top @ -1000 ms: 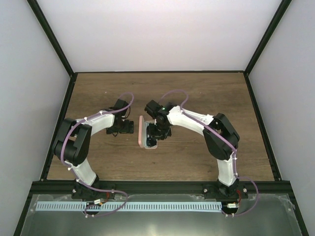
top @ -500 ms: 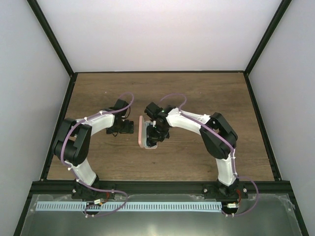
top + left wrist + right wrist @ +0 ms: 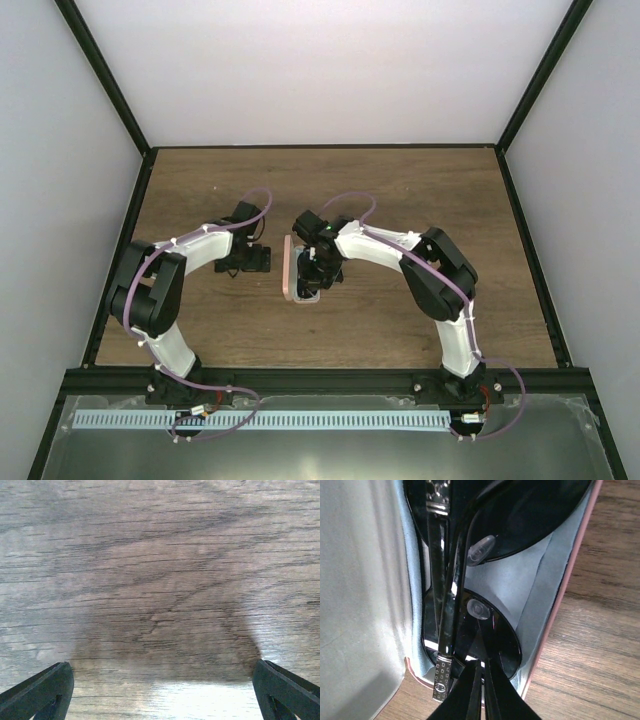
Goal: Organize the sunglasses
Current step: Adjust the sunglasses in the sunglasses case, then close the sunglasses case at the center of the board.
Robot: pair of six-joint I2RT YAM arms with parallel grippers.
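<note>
The sunglasses [image 3: 455, 580] are lying folded inside the open pink case [image 3: 555, 615], resting on a light blue cloth [image 3: 540, 580] that is covering the case's floor. One dark lens is sitting toward the top of the right wrist view and the other toward the bottom, with a temple arm running along the side by the lid's pale lining. The case is sitting near the middle of the wooden desk [image 3: 400, 190], its lid standing up on the left side. The right arm [image 3: 390, 245] is reaching over the case, and the right jaws are hovering above the lower lens, clenched to a sliver; I cannot tell whether they are pinching anything. The left arm [image 3: 190, 250] is bending in just left of the case, and the left jaws are hanging released over bare wood, their fingers [image 3: 40, 690] spreading wide apart.
</note>
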